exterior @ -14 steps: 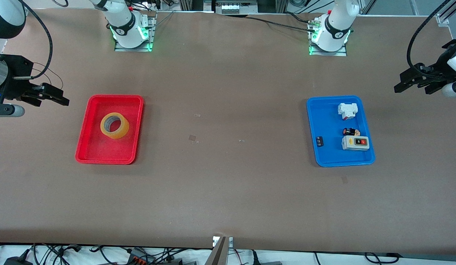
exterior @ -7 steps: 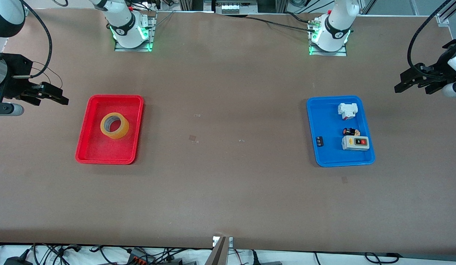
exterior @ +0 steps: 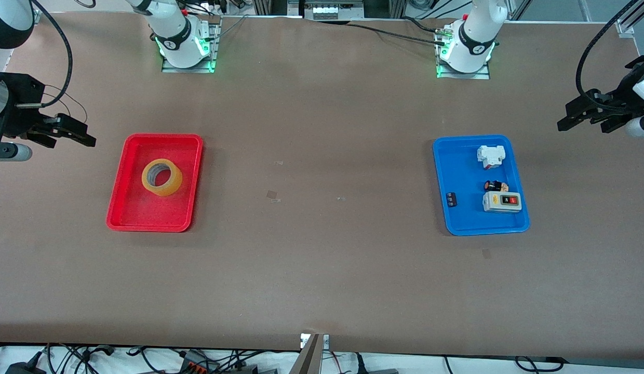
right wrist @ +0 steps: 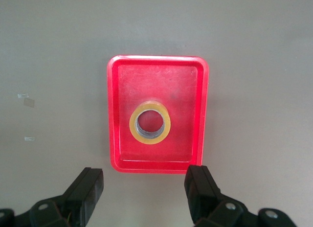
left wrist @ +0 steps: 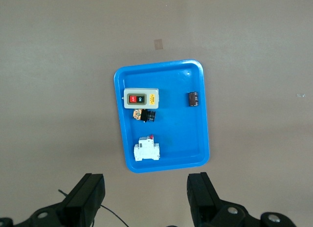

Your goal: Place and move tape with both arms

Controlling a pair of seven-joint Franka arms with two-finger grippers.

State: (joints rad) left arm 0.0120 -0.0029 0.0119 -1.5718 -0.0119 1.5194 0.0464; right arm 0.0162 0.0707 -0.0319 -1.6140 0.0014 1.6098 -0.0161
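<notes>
The tape (exterior: pixel 172 184), a yellow-amber roll, lies flat in the red tray (exterior: pixel 125 210) toward the right arm's end of the table. My right gripper (exterior: pixel 77 136) hangs open and holds nothing, over bare table beside that tray, out toward the table's end. The right wrist view looks down on the tape (right wrist: pixel 135 128) in the red tray (right wrist: pixel 119 90), with my right gripper (right wrist: pixel 144 180) short of the tray's rim. My left gripper (exterior: pixel 575 118) waits open and holds nothing over the left arm's end of the table. In its own view my left gripper (left wrist: pixel 145 183) stands off the blue tray (left wrist: pixel 196 139).
The blue tray (exterior: pixel 459 221) holds a white breaker (exterior: pixel 491 156), a grey switch box with a red button (exterior: pixel 501 201) and two small dark parts (exterior: pixel 451 199) (exterior: pixel 495 185). Small scraps (exterior: pixel 272 195) lie on the brown table between the trays.
The right gripper has stayed in place. The left arm and the tape have not moved.
</notes>
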